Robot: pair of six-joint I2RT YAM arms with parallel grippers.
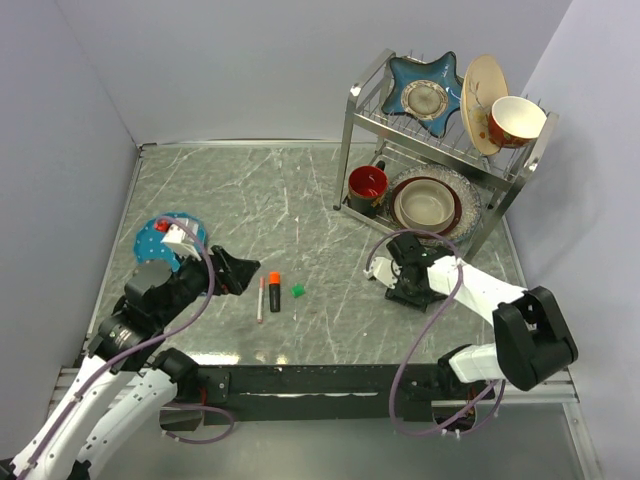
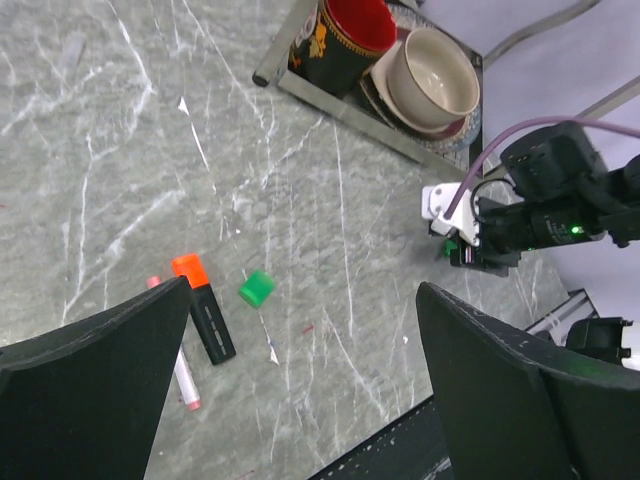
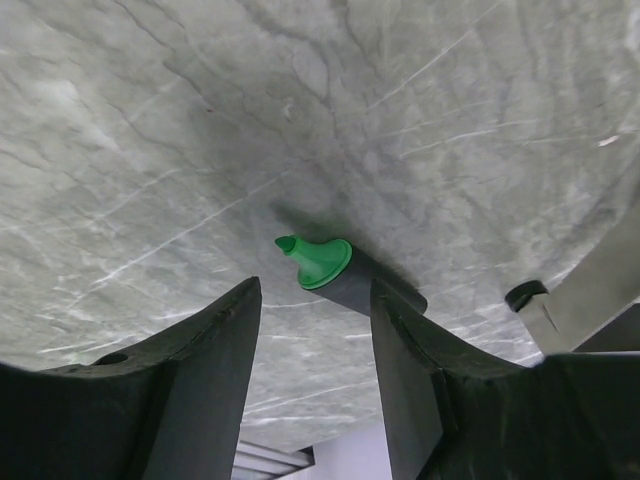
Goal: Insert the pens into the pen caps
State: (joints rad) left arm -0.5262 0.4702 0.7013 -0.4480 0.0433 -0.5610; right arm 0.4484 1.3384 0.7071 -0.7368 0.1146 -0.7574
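While your right gripper (image 3: 315,293) is hovering low over the grey marbled table (image 1: 300,190), its two black fingers (image 3: 200,380) are standing apart, straddling the short black marker with the green tip (image 3: 345,275). That marker is lying flat on the stone with its green point aiming toward the left-hand finger, and a strip of bare table is showing between them. Its black barrel is running off behind the other finger, so I cannot tell you whether that pad is touching it. No grip is showing.

Over on the other side, your left gripper (image 1: 243,273) is hanging wide open, holding nothing and pointing at the little cluster in the middle of the table. In that cluster a stubby black marker with an orange end (image 2: 205,315) is lying beside a thin white pen with pink ends (image 1: 261,298), the two roughly parallel, with the pen on the side toward the left arm. A tiny green plastic cap (image 2: 256,289) is sitting just beside the orange-ended marker on its far side, not touching it. It is lying between your two grippers, well apart from the short black marker with the green tip.

Behind the right gripper, a metal dish rack (image 1: 350,150) is standing with a red mug (image 1: 367,185) on its lower shelf.
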